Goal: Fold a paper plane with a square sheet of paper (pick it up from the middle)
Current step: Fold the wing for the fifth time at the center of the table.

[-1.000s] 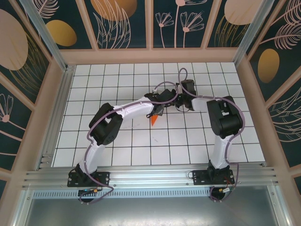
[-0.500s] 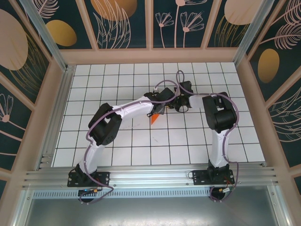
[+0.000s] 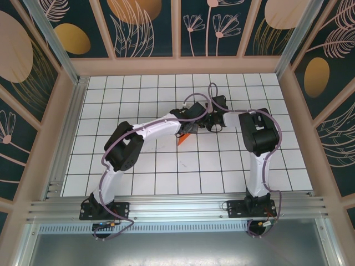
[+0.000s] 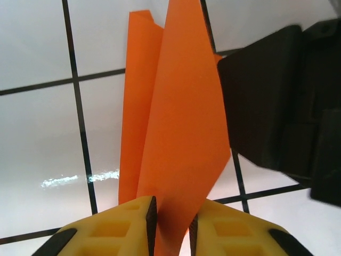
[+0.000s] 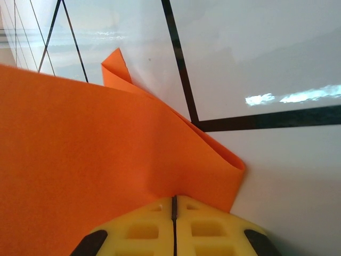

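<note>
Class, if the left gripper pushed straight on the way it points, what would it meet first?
The orange paper standing between the left gripper's fingers; behind it, probably the table, though depth is unclear.

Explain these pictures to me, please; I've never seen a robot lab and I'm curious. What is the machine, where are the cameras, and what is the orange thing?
The machine is two robot arms, the left arm and the right arm, bolted at the near edge of a white gridded table. The wide picture looks down from above and behind them. The other two come from cameras on the wrists, so each shows its own yellow claw at the bottom. The orange thing is a folded paper, where the arms meet. The right claw is pinched shut on it. The left claw is slightly parted, with the paper running through it.
</note>
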